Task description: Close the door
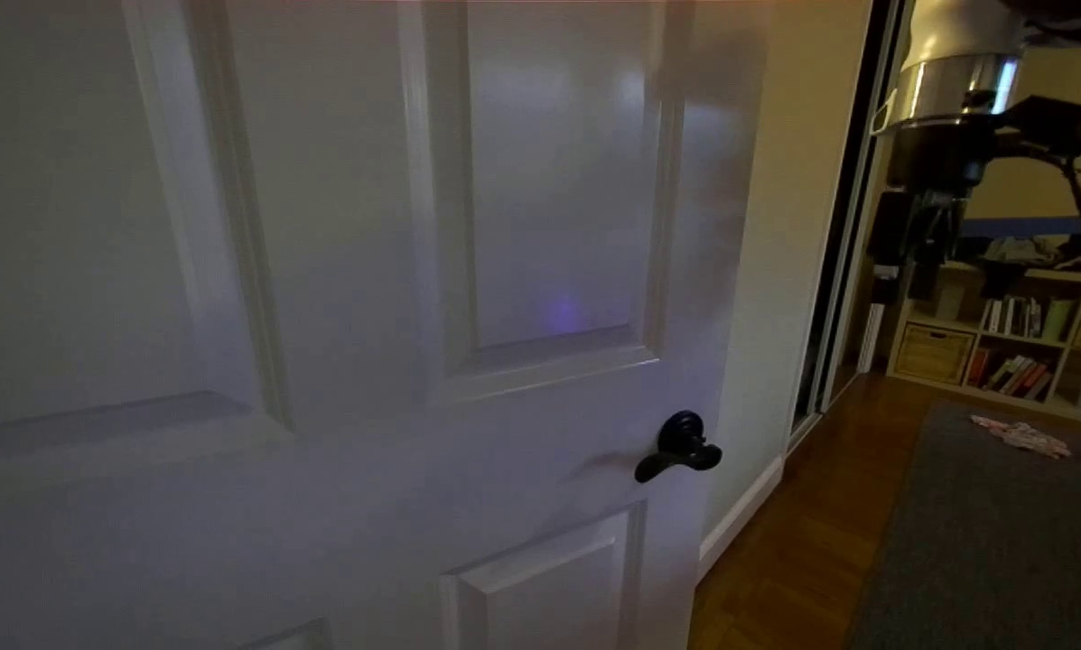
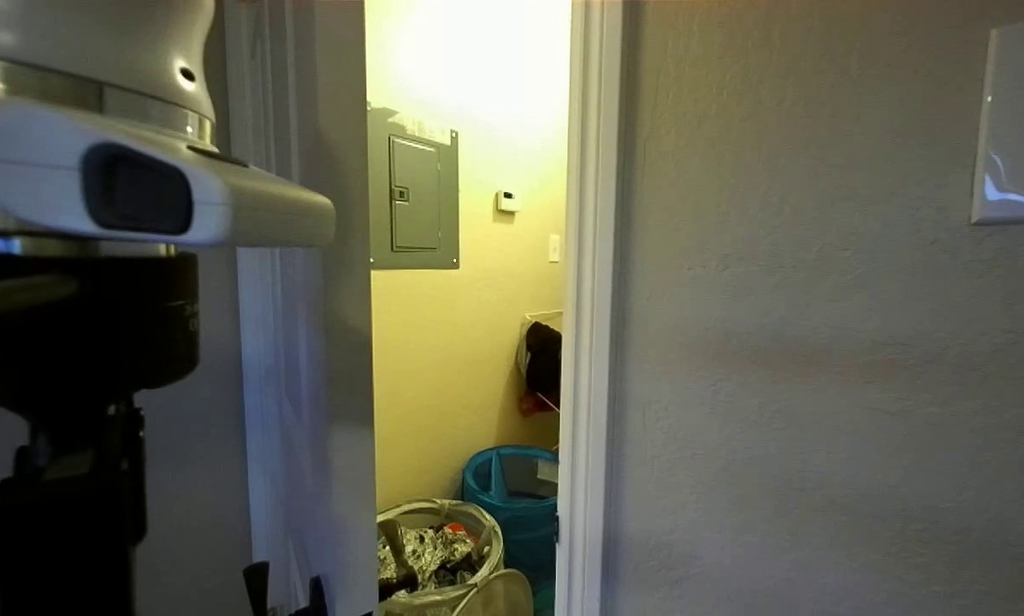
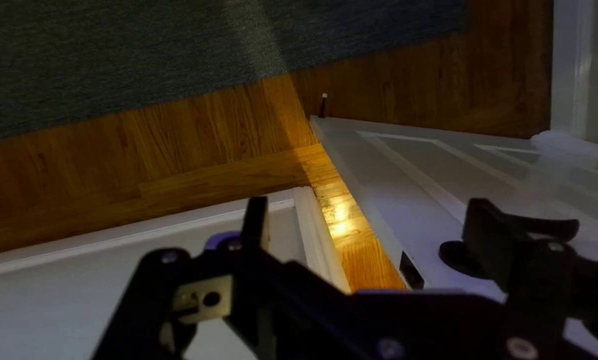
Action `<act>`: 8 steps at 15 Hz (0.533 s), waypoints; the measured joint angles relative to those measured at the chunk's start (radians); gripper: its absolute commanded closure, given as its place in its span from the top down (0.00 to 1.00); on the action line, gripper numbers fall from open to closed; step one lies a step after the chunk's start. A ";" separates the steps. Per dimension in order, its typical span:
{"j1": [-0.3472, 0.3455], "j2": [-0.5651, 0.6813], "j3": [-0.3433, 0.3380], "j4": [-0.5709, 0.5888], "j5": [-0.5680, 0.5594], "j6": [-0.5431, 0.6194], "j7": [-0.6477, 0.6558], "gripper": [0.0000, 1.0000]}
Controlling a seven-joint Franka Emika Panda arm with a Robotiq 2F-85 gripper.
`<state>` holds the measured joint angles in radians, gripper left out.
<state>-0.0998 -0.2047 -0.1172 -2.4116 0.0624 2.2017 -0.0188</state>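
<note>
The white panelled door [image 1: 341, 361] fills much of an exterior view, with its black lever handle [image 1: 680, 449] near the right edge. The door [image 2: 336, 428] also shows in an exterior view, standing ajar with a lit room visible through the gap. In the wrist view the door [image 3: 413, 195] is on the right, apart from the white frame [image 3: 323, 240]. My gripper [image 3: 368, 220] is open, its fingers wide apart and nothing between them. Its right finger partly covers the handle [image 3: 461, 260]; contact cannot be told. The gripper [image 1: 919, 235] also shows at the upper right in an exterior view.
A blue hamper [image 2: 512, 522] and a pale hamper [image 2: 490, 530] stand inside the lit room. A shelf [image 1: 973, 348] with books and baskets is at the back. A cloth [image 1: 1023, 436] lies on the grey rug [image 1: 983, 551]. A thin peg [image 3: 323, 105] shows at the door's far corner.
</note>
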 measured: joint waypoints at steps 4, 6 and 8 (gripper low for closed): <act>0.004 0.024 0.072 -0.001 -0.064 0.149 0.165 1.00; 0.004 0.025 0.088 -0.001 -0.075 0.216 0.224 1.00; 0.006 0.025 0.097 0.002 -0.075 0.281 0.248 1.00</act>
<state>-0.0938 -0.1797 -0.0206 -2.4098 -0.0128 2.4829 0.2294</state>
